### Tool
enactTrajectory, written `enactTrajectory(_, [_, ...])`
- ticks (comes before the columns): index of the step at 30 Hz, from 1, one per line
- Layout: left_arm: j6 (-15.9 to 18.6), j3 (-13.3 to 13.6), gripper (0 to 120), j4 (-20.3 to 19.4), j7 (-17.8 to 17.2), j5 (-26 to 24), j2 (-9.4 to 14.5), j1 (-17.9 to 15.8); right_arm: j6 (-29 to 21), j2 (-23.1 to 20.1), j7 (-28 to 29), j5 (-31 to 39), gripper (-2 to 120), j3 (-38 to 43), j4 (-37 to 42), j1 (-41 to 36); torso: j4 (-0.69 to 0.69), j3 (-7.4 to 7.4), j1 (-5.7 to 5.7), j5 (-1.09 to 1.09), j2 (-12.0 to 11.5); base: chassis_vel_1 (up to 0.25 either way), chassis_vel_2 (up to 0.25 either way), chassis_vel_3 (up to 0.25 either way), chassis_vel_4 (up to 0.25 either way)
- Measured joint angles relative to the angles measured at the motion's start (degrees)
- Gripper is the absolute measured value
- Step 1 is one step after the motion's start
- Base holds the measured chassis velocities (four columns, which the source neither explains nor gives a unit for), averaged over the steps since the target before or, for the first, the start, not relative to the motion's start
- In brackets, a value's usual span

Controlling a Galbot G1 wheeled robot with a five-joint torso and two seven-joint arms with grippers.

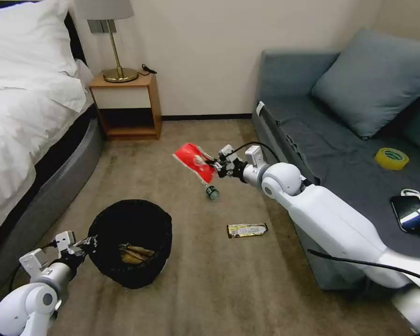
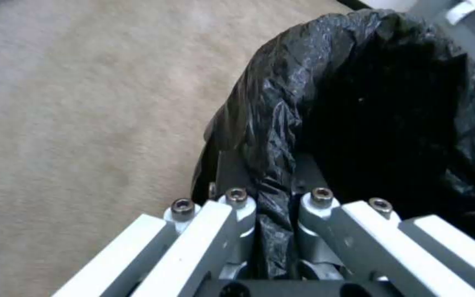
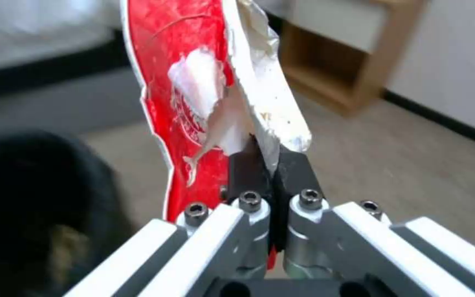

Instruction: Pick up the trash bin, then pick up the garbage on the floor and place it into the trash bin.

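A: Left gripper?
B: Low at the left, clamped on the near rim of the trash bin. Tan scrap lay inside the bin.

A: Right gripper?
B: Stretched out over the carpet, pinching the red snack packet in the air, above the small bottle.

A: Anything else on the floor?
B: Bar wrapper, flat, near the sofa and apart from the bin.

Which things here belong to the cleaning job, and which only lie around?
Job: trash bin held by left gripper; tan scrap inside; red packet in right gripper; bottle; bar wrapper.
Lying about: tape roll, black device, lamp.
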Motion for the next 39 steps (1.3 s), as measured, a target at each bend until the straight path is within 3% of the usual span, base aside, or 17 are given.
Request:
enactTrajectory(7, [0.56,2.47,5,-0.59,0.27,-0.95,-0.37,0.05,-2.12,1.54,3.55,3.26,0,-2.45,7.41,-0.29,-0.01,0.0,0.0,-0.02,0.0,0.0,0.0,0.0,0.0])
enactTrajectory(9, [0.63,3.13,5,-1.86,0.26,-1.7,-0.9,0.58,-2.61,5.53,5.39,3.65,0,-8.14,9.19,-0.05,0.0,0.0,0.0,-0.02,0.0,0.0,0.0,0.0,0.0])
enactTrajectory(11, [0.68,3.1,5,-1.98,0.26,-1.96,-0.9,0.66,-2.59,6.15,5.58,3.6,0,-8.91,9.19,-0.18,0.0,0.0,0.0,-0.02,0.0,0.0,0.0,0.0,0.0])
enactTrajectory(15, [0.78,2.38,5,-2.58,0.71,-3.27,-0.61,1.24,-2.57,10.96,5.31,-1.09,0,-13.23,7.22,-2.84,0.02,0.0,0.0,-0.02,0.0,0.0,0.0,0.0,0.0])
enactTrajectory(18, [0.78,2.08,5,-2.51,1.13,-3.6,-0.45,1.5,-2.33,12.26,4.5,-4.29,0,-14.18,5.69,-4.9,0.01,0.0,0.0,-0.03,0.0,0.0,0.0,0.0,0.0])
enactTrajectory(33, [0.69,1.35,5,-1.33,2.7,-7.32,2.7,2.54,-0.71,12.9,0.72,-11.61,1,-12.76,-0.12,-8.01,-0.01,0.0,0.0,-0.02,0.0,0.0,0.0,0.0,0.0])
enactTrajectory(37, [0.15,1.14,5,-0.43,3.37,-8.79,4.5,2.54,-0.59,12.97,1.02,-11.17,19,-14.27,-0.25,-7.43,0.0,0.0,0.0,-0.01,0.0,0.0,0.0,0.0,0.0])
enactTrajectory(39, [0.02,1.14,5,-0.14,3.53,-9.0,4.91,2.52,-0.59,13.01,1.42,-10.8,22,-14.62,-0.24,-7.23,0.0,0.0,0.0,-0.01,0.0,0.0,0.0,0.0,0.0])
